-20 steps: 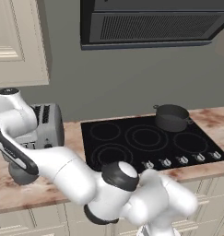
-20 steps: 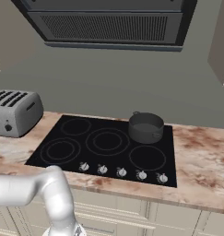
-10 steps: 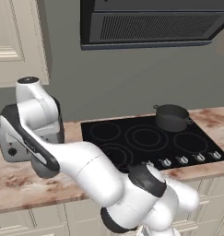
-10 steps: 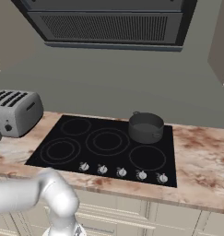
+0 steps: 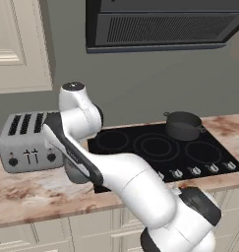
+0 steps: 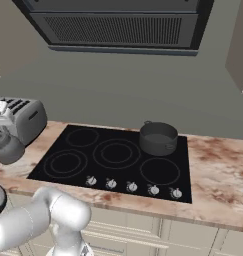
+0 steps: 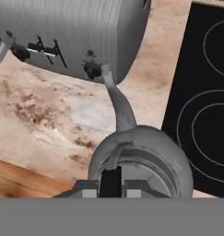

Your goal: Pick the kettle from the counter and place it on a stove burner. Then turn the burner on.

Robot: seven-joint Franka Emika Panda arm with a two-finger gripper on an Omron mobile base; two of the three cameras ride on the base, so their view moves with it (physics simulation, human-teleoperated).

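Note:
The small grey kettle (image 7: 141, 159) sits right below the hand, spout pointing toward the toaster. My gripper (image 7: 111, 182) is shut on its upright loop handle. In the right base view the kettle (image 6: 7, 149) is at the far left, in front of the toaster and left of the cooktop, and looks lifted off the marbled counter (image 6: 218, 175). The ringed stove burner (image 6: 65, 163) lies at the cooktop's front left, a short way right of the kettle. In the left base view my white arm (image 5: 76, 123) covers that corner.
A silver toaster (image 5: 27, 142) stands on the counter behind the kettle. A dark pot with side handles (image 6: 158, 137) sits on the back right of the black cooktop (image 6: 143, 165). A row of knobs (image 6: 132, 186) lines its front edge. A range hood (image 6: 118, 25) hangs overhead.
The arm has swung right, toward the cooktop, carrying the kettle. The kettle has come into the right base view at its left edge. The gripper stays shut.

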